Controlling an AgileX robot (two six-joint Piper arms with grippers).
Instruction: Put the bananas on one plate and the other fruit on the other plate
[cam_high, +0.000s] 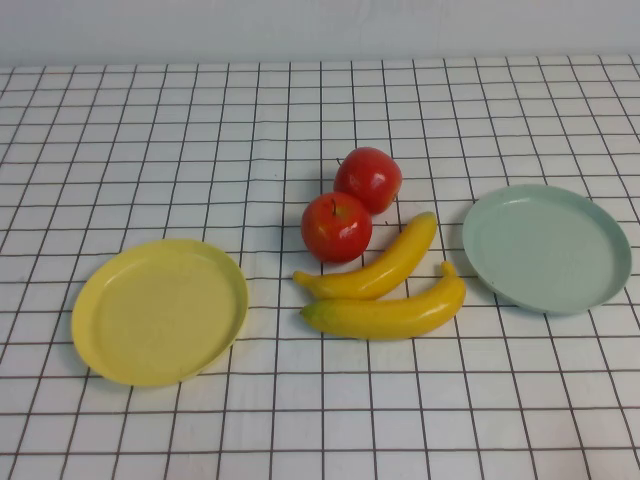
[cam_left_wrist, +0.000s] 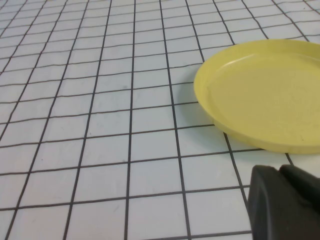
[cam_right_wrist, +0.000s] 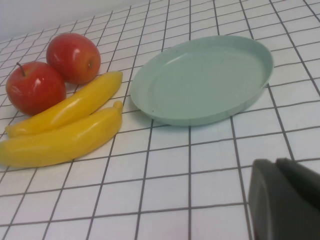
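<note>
Across the worktop (cam_high: 150, 130): white cloth ruled in a black grid, four fruits bunched in the middle, a plate well out to either side.

Two shiny round red apples, touching, one behind the other: the nearer apple (cam_high: 336, 226) with its dark stem showing, the farther apple (cam_high: 368, 179) just beyond it toward the right. Directly in front, two glossy yellow curved toy bananas, lying side by side and touching: the upper banana (cam_high: 375, 266) slanted up toward the right and resting against the nearer apple, the lower banana (cam_high: 388, 311) nearer the robot, greenish tip to the left. Nothing lay between the fruit and either plate.

Neither arm visible from the high camera. Left claw (cam_left_wrist: 282, 205): only a dark body edge seen in its own wrist view, low over the cloth, just short of the yellow plate's rim; fingers together. Right claw (cam_right_wrist: 285, 197): likewise a dark edge in its wrist view, above the cloth, near the grey-green plate's rim; fingers together, nothing held.

Round shallow yellow plate (cam_high: 160, 310) with raised rim, on the robot's left: bare inside. Round shallow pale grey-green plate (cam_high: 546, 247) with raised rim, on the right, near the banana tips without touching: bare inside too.
</note>
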